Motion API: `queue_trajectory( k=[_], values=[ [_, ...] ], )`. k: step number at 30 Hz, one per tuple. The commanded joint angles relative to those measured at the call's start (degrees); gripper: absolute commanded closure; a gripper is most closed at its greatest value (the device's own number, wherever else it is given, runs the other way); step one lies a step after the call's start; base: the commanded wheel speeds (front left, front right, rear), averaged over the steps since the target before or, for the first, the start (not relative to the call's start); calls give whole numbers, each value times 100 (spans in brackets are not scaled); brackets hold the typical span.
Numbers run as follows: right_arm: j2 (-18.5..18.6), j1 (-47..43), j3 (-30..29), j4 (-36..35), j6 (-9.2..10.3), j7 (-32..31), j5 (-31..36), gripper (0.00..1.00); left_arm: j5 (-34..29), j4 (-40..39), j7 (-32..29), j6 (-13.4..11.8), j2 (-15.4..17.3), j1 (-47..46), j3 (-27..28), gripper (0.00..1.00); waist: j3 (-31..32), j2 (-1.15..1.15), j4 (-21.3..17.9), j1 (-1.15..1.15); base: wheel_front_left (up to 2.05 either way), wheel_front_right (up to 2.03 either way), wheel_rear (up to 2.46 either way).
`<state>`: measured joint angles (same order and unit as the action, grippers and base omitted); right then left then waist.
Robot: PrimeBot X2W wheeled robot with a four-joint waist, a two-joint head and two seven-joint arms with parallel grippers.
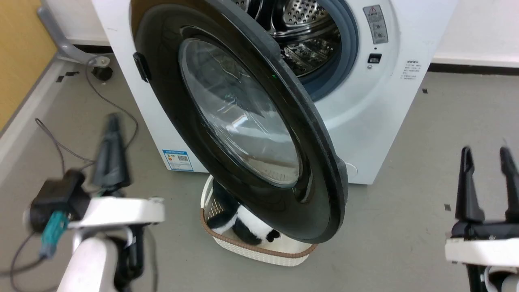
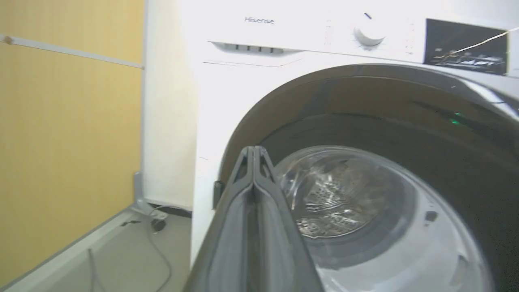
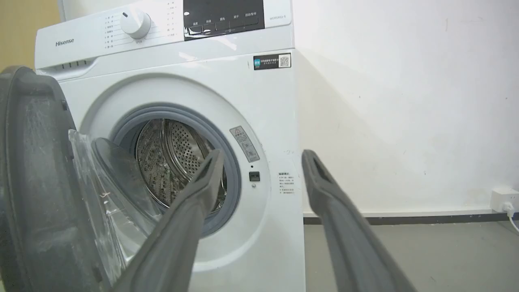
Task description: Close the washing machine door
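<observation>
The washing machine (image 1: 377, 117) is a white front-loader with its steel drum (image 1: 308, 32) exposed. Its door (image 1: 239, 121), a wide black rim around clear glass, hangs partly open and swings out toward me, hinged on the left. My left gripper (image 1: 112, 121) is shut with nothing in it, low at the left, well clear of the door's left edge. In the left wrist view its fingers (image 2: 253, 202) point at the door (image 2: 405, 134) from outside. My right gripper (image 1: 486, 152) stands open at the lower right; its fingers (image 3: 324, 190) face the machine (image 3: 267, 105) and the drum opening (image 3: 174, 162).
A cream perforated basket (image 1: 259, 253) with a brown rim sits on the floor under the door, holding a black and white plush toy (image 1: 247, 227). Grey cables (image 1: 61, 146) trail over the floor at the left beside a yellow wall. A wall socket (image 3: 502, 198) is at the right.
</observation>
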<state>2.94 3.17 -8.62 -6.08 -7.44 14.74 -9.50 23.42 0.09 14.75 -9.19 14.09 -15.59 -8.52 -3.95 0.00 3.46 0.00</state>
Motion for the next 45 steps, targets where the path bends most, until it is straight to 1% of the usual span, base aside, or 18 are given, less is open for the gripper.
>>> queue_trajectory(
  k=[1, 5, 9, 10, 11, 14, 16, 17, 18, 22, 26, 29, 33, 35, 40, 43, 45],
  values=[
    [-6, 147, -18, -88, -5, 26, 15, 0, -278, -163, 23, -154, -68, 219, 164, 100, 43, 0, 37, 0, 0, 0, 0],
    [-6, 389, 42, -293, -5, 26, 64, 0, -1213, -428, 24, -517, 25, 731, 439, 100, 119, 0, 79, 0, 0, 0, 0],
    [-6, 674, 206, -529, -5, 26, 7, 0, -1463, -540, 24, -627, -98, 1254, 554, 100, 183, 0, 132, 0, 0, 0, 0],
    [-6, 739, 284, -601, -5, 26, -12, 0, -1460, -558, 24, -635, -156, 1372, 588, 85, 195, 0, 146, 0, 0, 0, 0],
    [-6, 802, 364, -672, -5, 26, -21, 0, -1484, -563, 24, -630, -180, 1479, 617, 0, 202, 0, 158, 0, 0, 0, 0],
    [-6, 981, 590, -883, -5, 26, -244, 0, -1581, -608, 24, -616, -263, 1724, 675, 0, 223, 0, 223, 0, 0, 0, 0],
    [43, 1098, 845, -992, -5, 26, -421, 0, -1655, -644, 24, -569, -290, 1827, 686, 0, 230, 0, 254, 0, 0, 0, 0],
    [101, 1154, 988, -1052, -5, 26, -504, 64, -1685, -652, 24, -548, -311, 1878, 685, 0, 234, 0, 267, 0, 0, 0, 0],
    [172, 1208, 1159, -1113, -5, 26, -606, 100, -1698, -657, 24, -518, -348, 1924, 674, 0, 235, 0, 284, 0, 0, 0, 0],
    [527, 1384, 1925, -1320, -5, 26, -1012, 100, -1781, -647, 25, -364, -455, 2032, 576, 0, 237, 0, 335, 0, 0, 0, 0],
    [955, 1500, 2849, -1405, -5, 26, -1199, 100, -1765, -648, 25, -193, -580, 2020, 548, 0, 224, 0, 354, 0, 0, 0, 0],
    [1296, 1559, 3616, -1259, -5, 26, -1164, 100, -1788, -626, 25, -114, -640, 1991, 582, 0, 212, 0, 335, 0, 0, 0, 0],
    [1555, 1544, 4449, -881, -5, 26, -1297, 100, -1858, -606, 25, -26, -700, 1929, 614, 0, 171, 0, 290, 0, 0, 0, 0],
    [1637, 1508, 4746, -665, -5, 26, -1336, 100, -1899, -610, 25, -2, -732, 1901, 621, 0, 136, 0, 266, 0, 0, 0, 0],
    [1763, 1347, 5206, -116, -5, 26, -1352, 100, -1997, -657, 25, 28, -801, 1840, 630, 0, 27, 0, 197, 0, 0, 0, 0],
    [1805, 1234, 5166, 240, -5, 26, -1319, 100, -2037, -669, 25, 47, -832, 1808, 634, 0, -62, 0, 144, 0, 0, 0, 0],
    [1831, 1191, 5035, 464, -5, 26, -1245, 100, -2060, -676, 25, 51, -849, 1775, 648, 0, -121, 0, 101, 0, 0, 0, 0]
  ],
)
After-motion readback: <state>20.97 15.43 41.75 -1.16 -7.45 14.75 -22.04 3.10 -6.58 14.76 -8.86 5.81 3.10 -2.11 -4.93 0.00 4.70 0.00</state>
